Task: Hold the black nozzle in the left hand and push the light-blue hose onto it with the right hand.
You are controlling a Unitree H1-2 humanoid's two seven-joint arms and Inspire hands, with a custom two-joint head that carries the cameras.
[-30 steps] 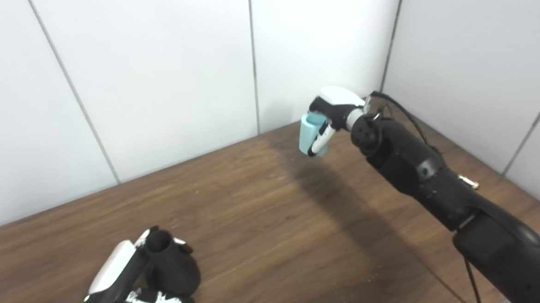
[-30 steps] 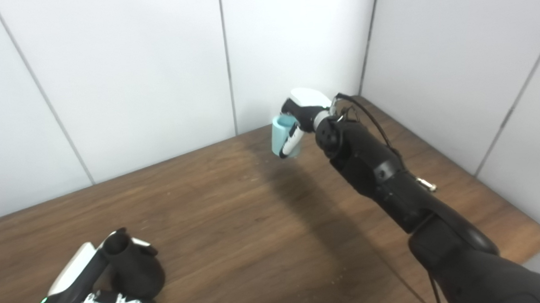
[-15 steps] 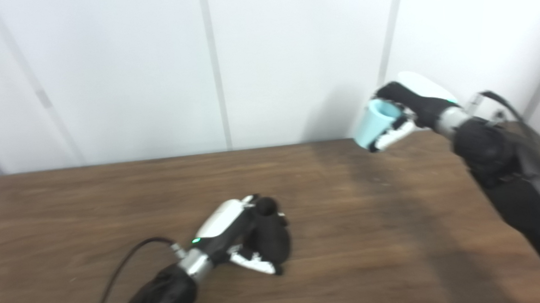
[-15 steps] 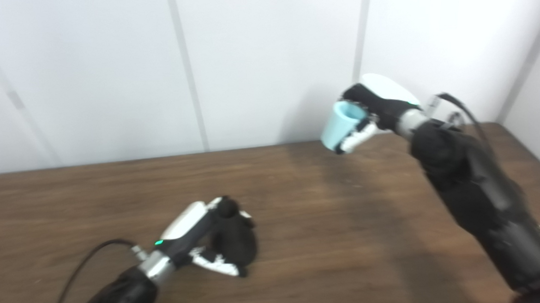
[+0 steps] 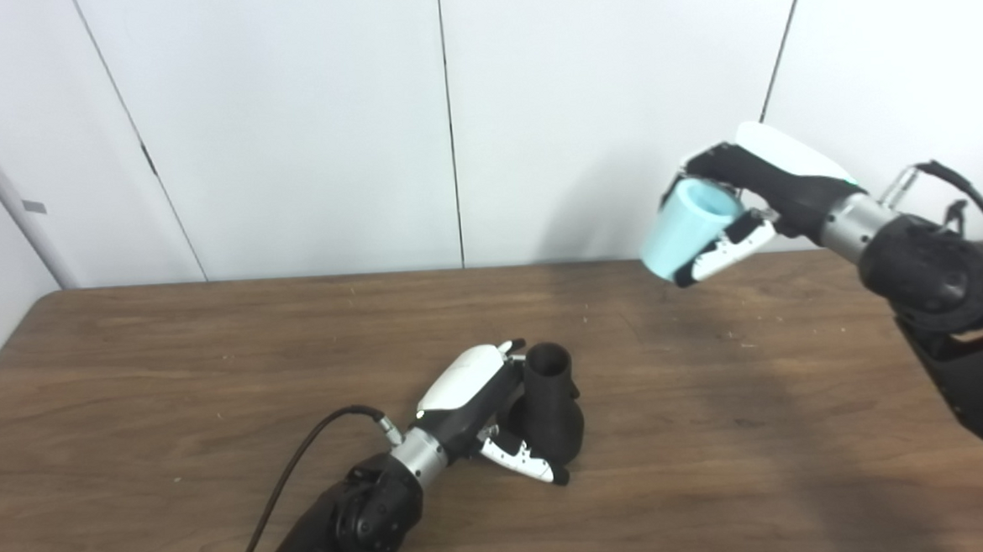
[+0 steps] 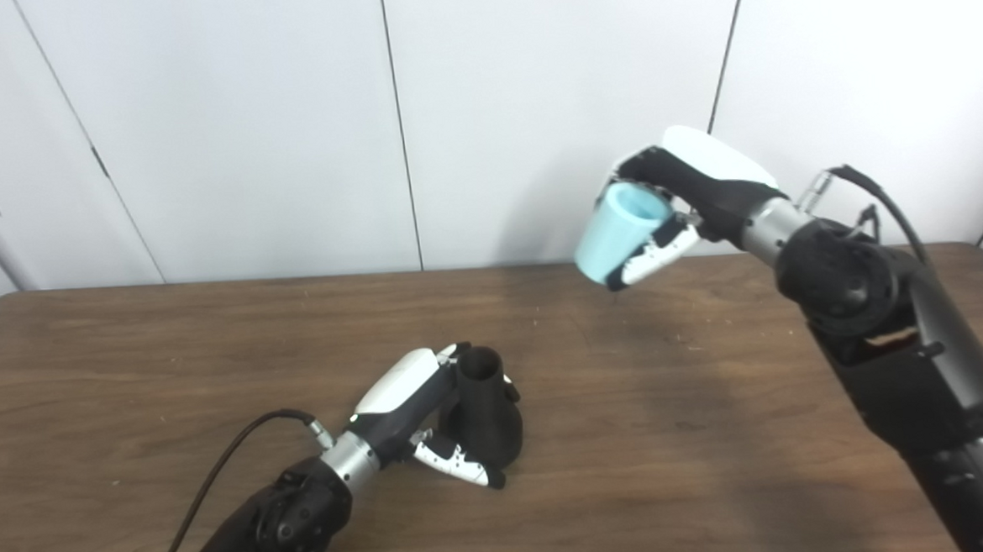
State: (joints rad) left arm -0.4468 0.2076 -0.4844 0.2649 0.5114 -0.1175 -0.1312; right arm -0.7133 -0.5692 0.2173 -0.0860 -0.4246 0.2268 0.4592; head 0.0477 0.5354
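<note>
Left hand (image 5: 474,399) is wrapped around the black nozzle (image 5: 551,407), which stands upright on the wooden table (image 5: 170,394), mouth up. Over on the far side, the right hand (image 5: 760,186) grips the light-blue hose (image 5: 684,225) in the air, well apart from the nozzle.

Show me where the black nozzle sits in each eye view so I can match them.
Left eye view: nozzle just right of centre, low on the table, open end up, in the left hand.
Right eye view: nozzle almost at centre, low, in the same hand.
Shared landmark: the light-blue hose, held in the air by the right hand, lies up and right of the nozzle in both views.
</note>
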